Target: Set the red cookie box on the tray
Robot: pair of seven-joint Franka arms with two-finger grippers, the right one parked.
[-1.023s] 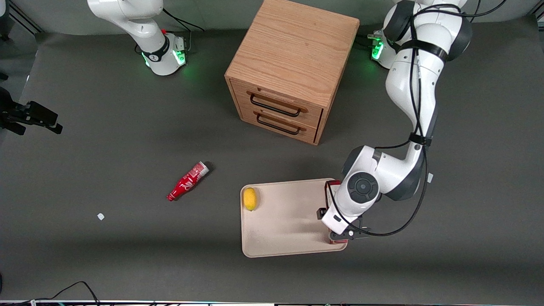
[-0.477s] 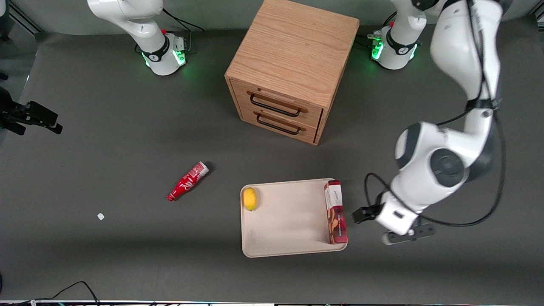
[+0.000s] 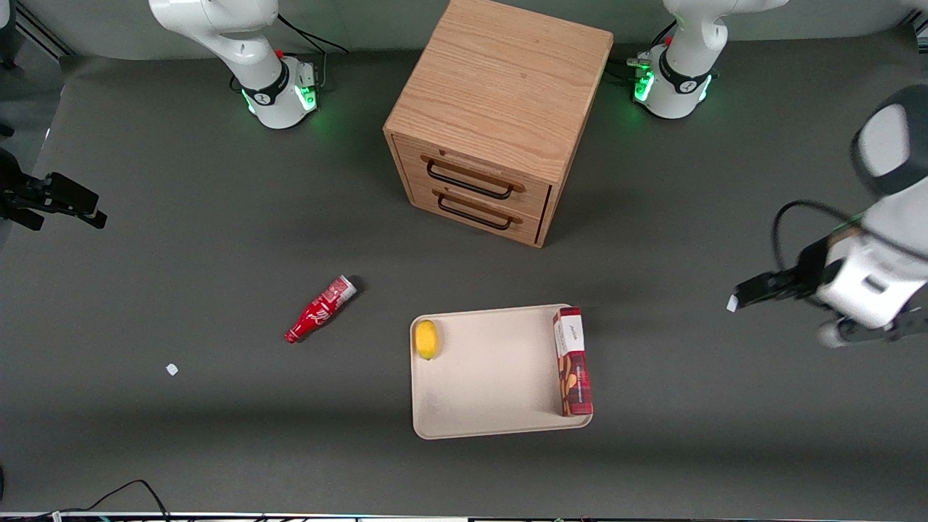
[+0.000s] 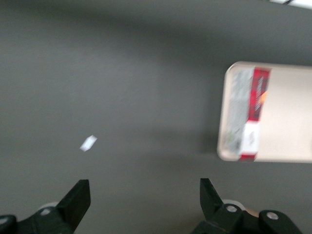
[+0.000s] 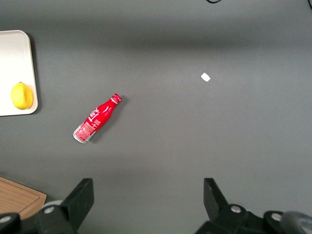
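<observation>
The red cookie box (image 3: 573, 362) lies flat on the beige tray (image 3: 493, 384), along the tray's edge toward the working arm's end, white end panel pointing at the cabinet. Nothing touches it. My left gripper (image 4: 145, 187) hangs open and empty above bare dark table, well away from the tray toward the working arm's end; in the front view the gripper (image 3: 863, 326) is near the picture's edge. The wrist view shows the box (image 4: 253, 112) resting on the tray (image 4: 287, 126), apart from my fingers.
A lemon (image 3: 426, 338) sits on the tray's edge toward the parked arm. A red soda bottle (image 3: 320, 309) lies on the table farther that way. A wooden two-drawer cabinet (image 3: 493, 123) stands farther from the camera. A white scrap (image 4: 88, 143) lies below my gripper.
One second ago my gripper was down at the box on the tray. It has let go, risen and swung away toward the working arm's end; the box stays on the tray.
</observation>
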